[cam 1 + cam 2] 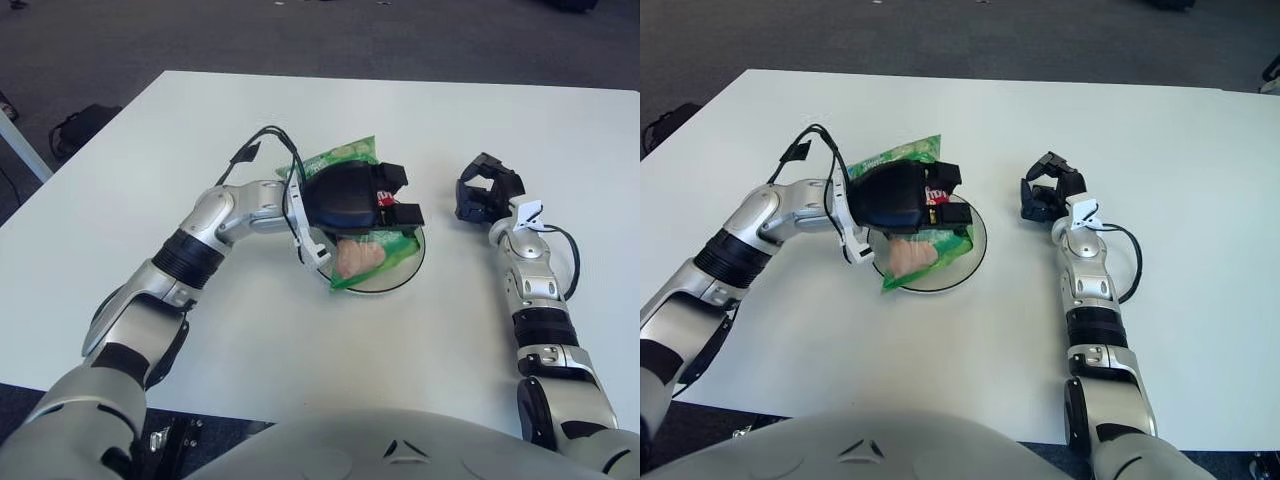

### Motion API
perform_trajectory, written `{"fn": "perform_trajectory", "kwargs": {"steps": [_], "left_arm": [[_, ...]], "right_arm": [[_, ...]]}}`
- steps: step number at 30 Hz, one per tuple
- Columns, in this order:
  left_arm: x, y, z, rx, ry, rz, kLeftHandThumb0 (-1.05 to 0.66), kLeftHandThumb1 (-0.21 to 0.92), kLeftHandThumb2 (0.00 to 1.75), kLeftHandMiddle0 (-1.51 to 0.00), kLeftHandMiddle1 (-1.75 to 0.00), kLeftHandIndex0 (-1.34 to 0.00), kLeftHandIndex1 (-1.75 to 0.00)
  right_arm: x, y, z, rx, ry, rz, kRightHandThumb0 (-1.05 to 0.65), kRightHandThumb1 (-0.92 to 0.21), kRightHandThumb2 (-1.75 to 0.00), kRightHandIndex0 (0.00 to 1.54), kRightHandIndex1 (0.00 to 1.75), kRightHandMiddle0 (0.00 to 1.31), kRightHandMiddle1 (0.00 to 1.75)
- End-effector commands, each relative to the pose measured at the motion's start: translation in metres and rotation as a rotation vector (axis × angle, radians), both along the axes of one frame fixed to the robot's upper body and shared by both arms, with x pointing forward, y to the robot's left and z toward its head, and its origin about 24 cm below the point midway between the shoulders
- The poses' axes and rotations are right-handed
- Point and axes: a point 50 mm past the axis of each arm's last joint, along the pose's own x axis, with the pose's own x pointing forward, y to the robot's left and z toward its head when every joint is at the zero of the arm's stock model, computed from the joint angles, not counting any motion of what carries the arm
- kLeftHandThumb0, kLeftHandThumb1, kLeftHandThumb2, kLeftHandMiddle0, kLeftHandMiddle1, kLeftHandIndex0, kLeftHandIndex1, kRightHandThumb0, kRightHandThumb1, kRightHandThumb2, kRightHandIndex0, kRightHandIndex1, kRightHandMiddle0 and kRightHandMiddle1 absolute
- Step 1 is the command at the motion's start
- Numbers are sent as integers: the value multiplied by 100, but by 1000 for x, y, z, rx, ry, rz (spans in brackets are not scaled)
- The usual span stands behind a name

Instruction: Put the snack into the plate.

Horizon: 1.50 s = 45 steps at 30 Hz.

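Note:
A green snack bag (362, 257) with a pale picture on its front lies tilted across the white, dark-rimmed plate (408, 268) at the table's middle. My left hand (365, 198) is low over the plate with its black fingers shut on the bag's upper part, covering most of it. The bag's lower corner hangs over the plate's near-left rim. My right hand (484, 190) shows to the right of the plate, fingers curled, holding nothing.
The white table (250, 330) spreads wide around the plate. A black cable (268, 140) loops off my left forearm. A dark bag (82, 124) lies on the grey floor beyond the table's left edge.

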Motion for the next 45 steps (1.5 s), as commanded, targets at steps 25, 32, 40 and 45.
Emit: {"fn": "perform_trajectory", "kwargs": {"steps": [25, 32, 40, 45], "left_arm": [[6, 3, 8, 227, 1, -104, -100, 92, 73, 0, -19, 0, -5], [10, 5, 23, 120, -25, -125, -103, 92, 69, 0, -5, 0, 0], [19, 17, 41, -22, 56, -96, -101, 92, 67, -2, -5, 0, 0], [25, 23, 48, -55, 188, -54, -98, 92, 61, -5, -6, 0, 0]], "right_arm": [[-17, 0, -34, 9, 199, -5, -48, -33, -130, 130, 175, 60, 175], [-15, -2, -36, 8, 213, -43, -49, -31, -133, 130, 175, 62, 175], [-13, -3, -38, -18, 234, -59, -49, -29, -134, 128, 175, 63, 175], [-13, -4, -39, -14, 231, -54, -50, -29, -135, 126, 175, 64, 175]]}}
